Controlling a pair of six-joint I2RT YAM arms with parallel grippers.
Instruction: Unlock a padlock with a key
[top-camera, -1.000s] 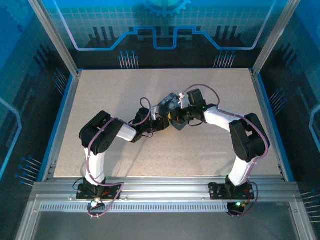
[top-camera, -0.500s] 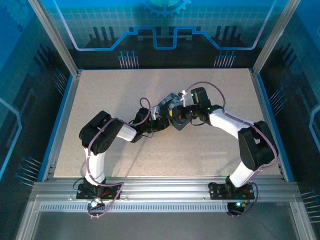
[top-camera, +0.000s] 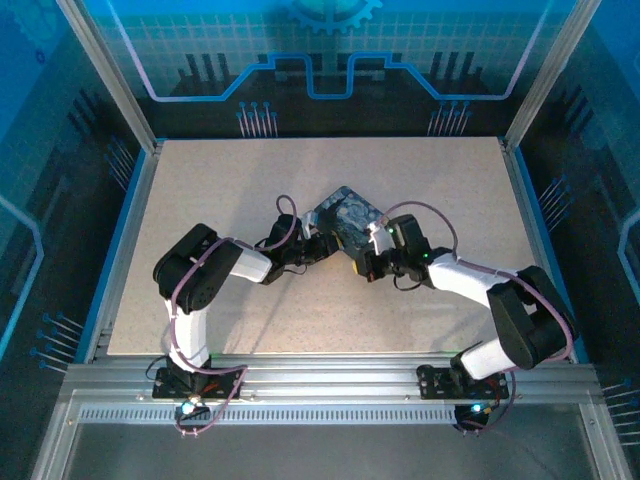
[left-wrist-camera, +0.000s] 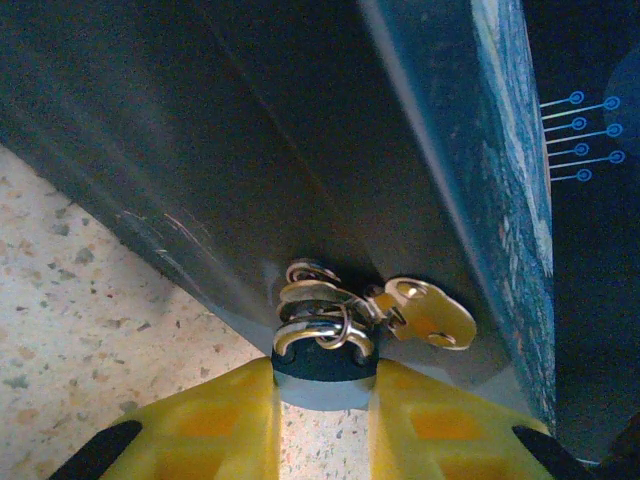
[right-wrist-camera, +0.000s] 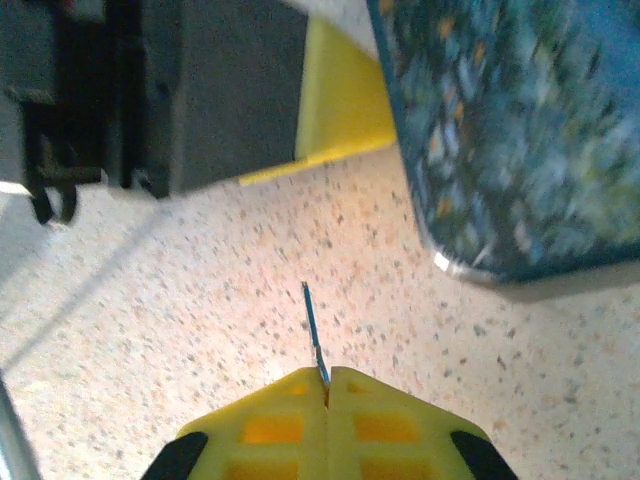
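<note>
In the left wrist view the padlock (left-wrist-camera: 322, 364), a small dark body with a silvery shackle, sits between my yellow fingers (left-wrist-camera: 215, 420); the left gripper (left-wrist-camera: 323, 378) is shut on it. Several metal rings (left-wrist-camera: 312, 296) and a brass tag (left-wrist-camera: 428, 313) hang from the shackle, against the dark side of the blue swirl-painted tin (left-wrist-camera: 500, 150). My right gripper (right-wrist-camera: 327, 376) is shut on the key (right-wrist-camera: 313, 325), a thin bluish sliver sticking out forward over the table. From above, the left gripper (top-camera: 326, 244) and the right gripper (top-camera: 362, 262) are close together at the tin's (top-camera: 348, 213) near edge.
The tin (right-wrist-camera: 510, 130) is at the upper right of the right wrist view, standing flat on the speckled table (right-wrist-camera: 200, 300). The left gripper's dark housing (right-wrist-camera: 200, 90) is at its upper left. Open tabletop (top-camera: 230, 180) surrounds the arms, bounded by blue rails.
The right arm has drawn back from over the tin toward the near side. Its gripper now sits lower, in front of the tin. The left arm has barely moved.
</note>
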